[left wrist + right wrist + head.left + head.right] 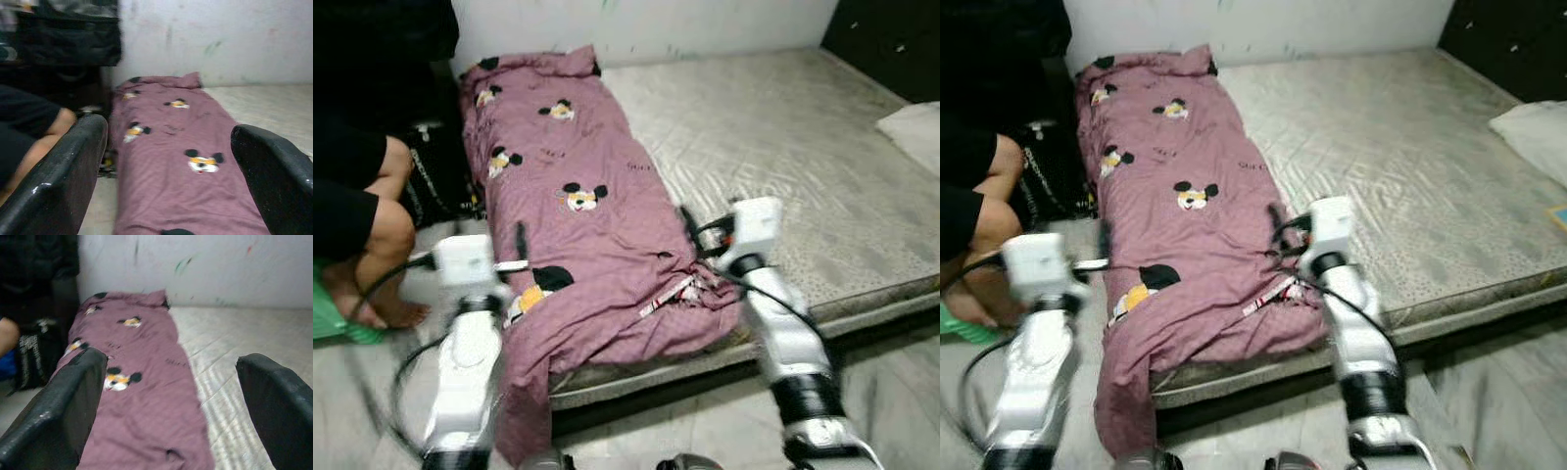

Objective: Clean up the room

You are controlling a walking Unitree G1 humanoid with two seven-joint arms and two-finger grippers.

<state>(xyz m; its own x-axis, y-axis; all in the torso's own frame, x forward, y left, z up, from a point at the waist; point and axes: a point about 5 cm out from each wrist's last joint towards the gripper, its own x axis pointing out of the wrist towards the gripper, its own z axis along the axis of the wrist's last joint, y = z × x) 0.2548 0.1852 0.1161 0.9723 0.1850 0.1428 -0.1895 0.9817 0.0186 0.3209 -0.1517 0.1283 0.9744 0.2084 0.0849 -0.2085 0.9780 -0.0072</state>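
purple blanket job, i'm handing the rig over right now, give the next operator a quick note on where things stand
Left gripper: open, at the purple blanket's left edge, holding nothing.
Right gripper: open, at the blanket's right edge near its bunched lower corner, holding nothing.
Blanket lies folded in a long strip along the mattress's left side, its lower end hanging over the edge.
A person sits on the left.
Left to do: grasp and fold or tidy it.

Mattress [803, 166] with folded mauve blanket [578, 225]
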